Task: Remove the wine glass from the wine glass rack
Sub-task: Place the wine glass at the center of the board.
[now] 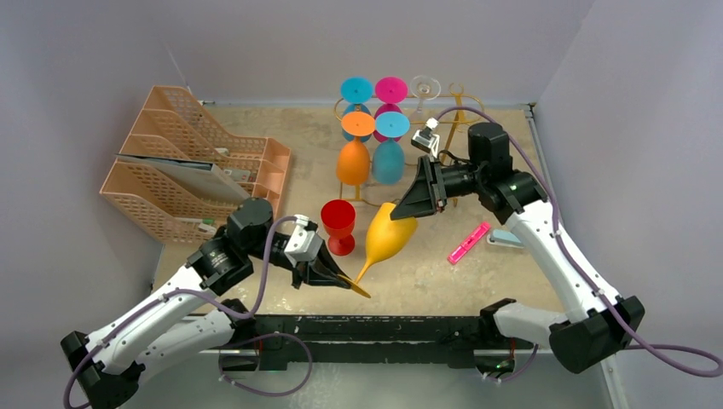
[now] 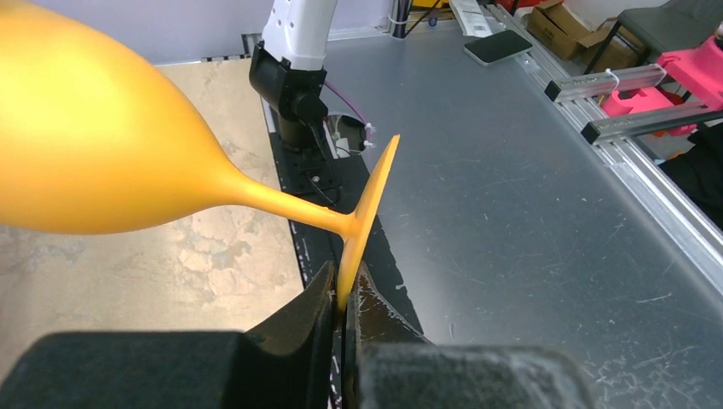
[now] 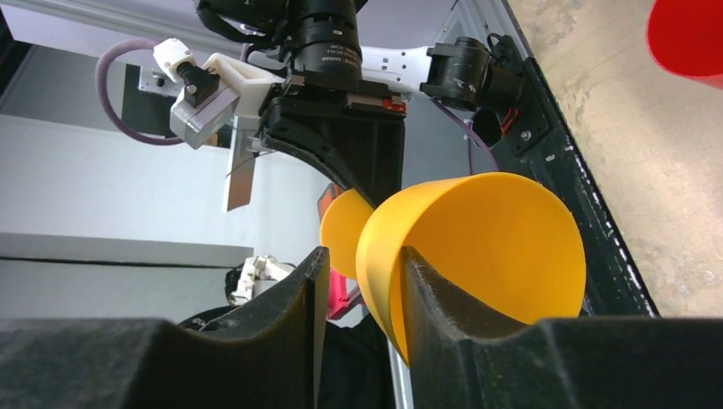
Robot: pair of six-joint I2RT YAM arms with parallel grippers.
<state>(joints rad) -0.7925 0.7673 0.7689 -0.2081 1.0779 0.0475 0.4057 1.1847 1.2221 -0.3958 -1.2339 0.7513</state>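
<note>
Yellow wine glass [image 1: 388, 239] is off the rack, held mid-air by the left arm

The left gripper [image 1: 337, 274] is clamped on the edge of its foot and the right gripper [image 1: 401, 209] is closing around the bowl's rim, so the glass hangs tilted at about 6 o'clock from the wine glass rack [image 1: 454, 109], well apart from it. I'd say the removal is basically done, and what's left is setting it down, maybe by the red glass [image 1: 338, 223]. The surface is a beige stone-look mat [image 1: 511, 281] with peach file trays [image 1: 183, 162] at 9 o'clock and plain pale walls around; grey floor beyond the table in the left wrist view.
</note>
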